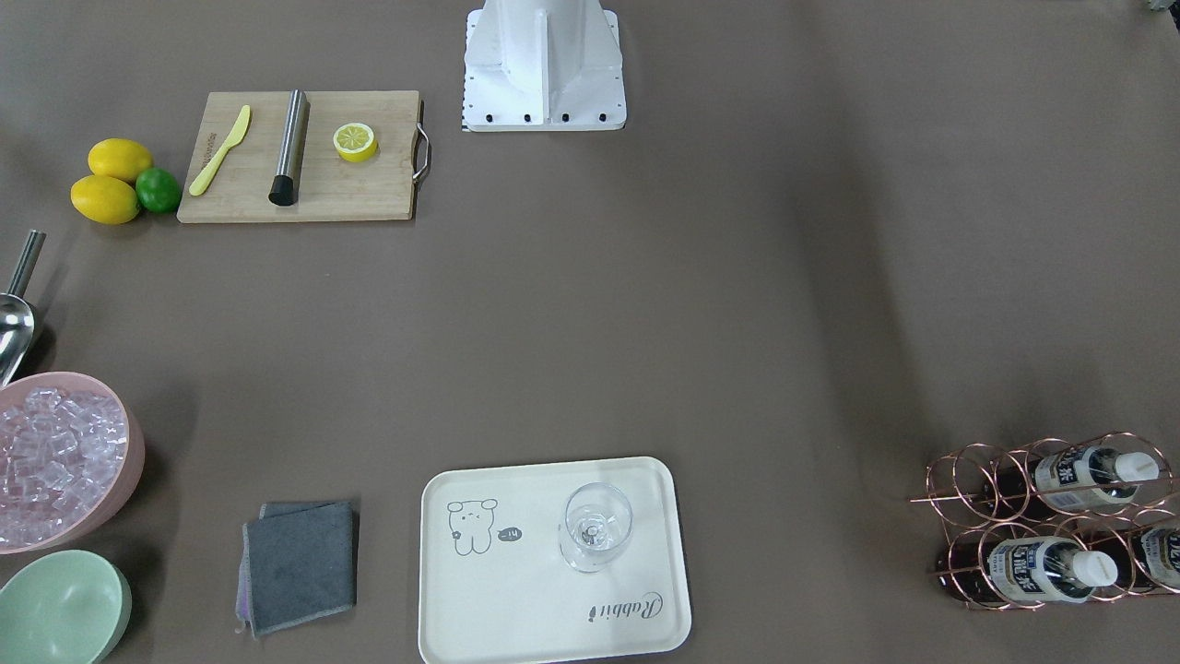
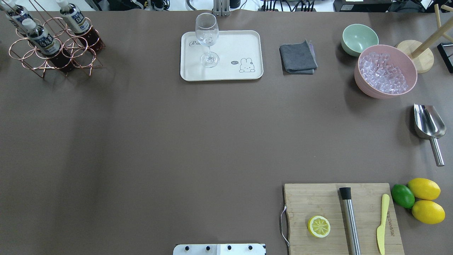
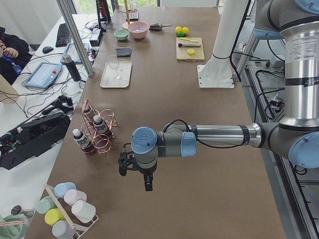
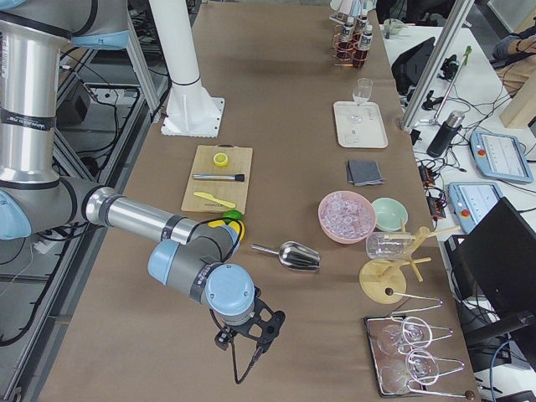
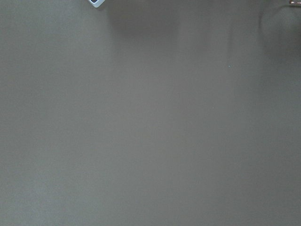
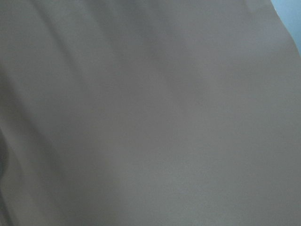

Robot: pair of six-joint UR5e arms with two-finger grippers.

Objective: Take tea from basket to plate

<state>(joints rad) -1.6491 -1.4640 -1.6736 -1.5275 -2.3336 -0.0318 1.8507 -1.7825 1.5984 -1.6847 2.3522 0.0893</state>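
Observation:
Three tea bottles (image 1: 1092, 477) with white caps lie in the rose-gold wire basket (image 1: 959, 470) at the table's far left corner; they also show in the overhead view (image 2: 42, 37). The cream plate (image 1: 516, 590) with the bear drawing carries an upright wine glass (image 1: 595, 527). My left gripper (image 3: 130, 167) shows only in the exterior left view, hanging above bare table near the basket (image 3: 102, 142). My right gripper (image 4: 251, 331) shows only in the exterior right view, far from the plate (image 4: 360, 126). I cannot tell if either is open or shut. Both wrist views show mostly brown tabletop.
A wooden cutting board (image 2: 318, 202) holds a lemon half, a steel muddler and a yellow knife. Two lemons (image 2: 424, 189) and a lime lie beside it. A pink ice bowl (image 2: 385, 71), a green bowl (image 2: 359, 37), a grey cloth (image 2: 298, 56) and a steel scoop (image 2: 429, 124) lie on the right.

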